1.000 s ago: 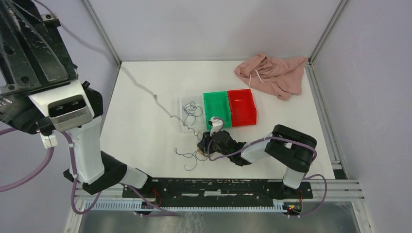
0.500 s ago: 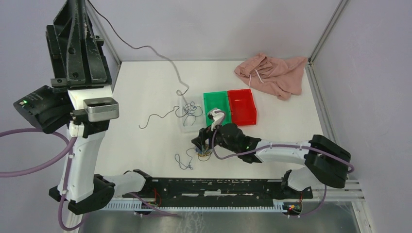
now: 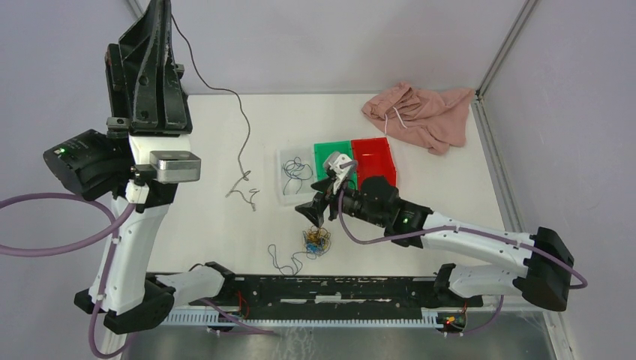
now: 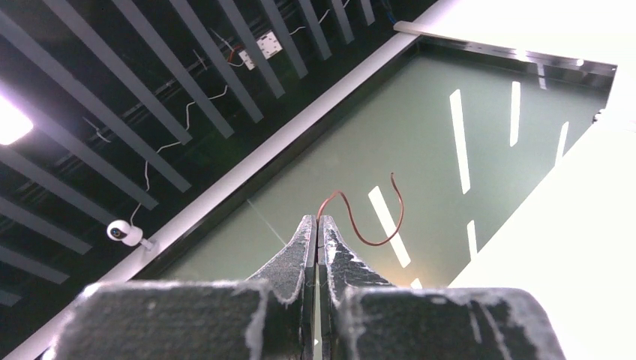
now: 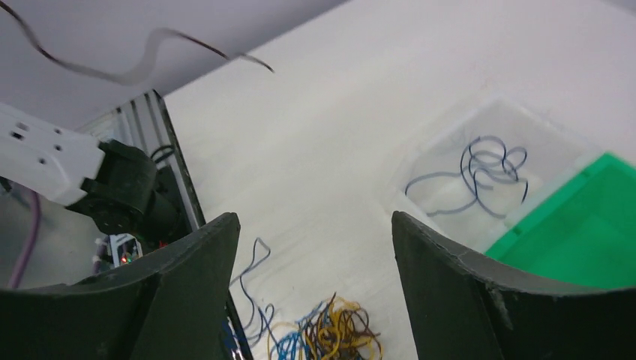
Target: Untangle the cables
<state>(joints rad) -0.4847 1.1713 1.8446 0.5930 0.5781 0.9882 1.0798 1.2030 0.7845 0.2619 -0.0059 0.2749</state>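
now the left fingers (image 4: 318, 225), raised high at far left, pinch one dark red cable (image 4: 373, 238). right fingers (image 3: 316, 197) gape wide over the clump (image 3: 316, 241) on the near bench (image 3: 217, 225), probably ready to pluck another strand.

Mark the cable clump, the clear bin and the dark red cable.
cable clump (image 3: 316, 241), top view, centre of the tangle.
clear bin (image 3: 286, 195), top view, near rim.
dark red cable (image 4: 375, 244), left wrist view, bottom of its loop.
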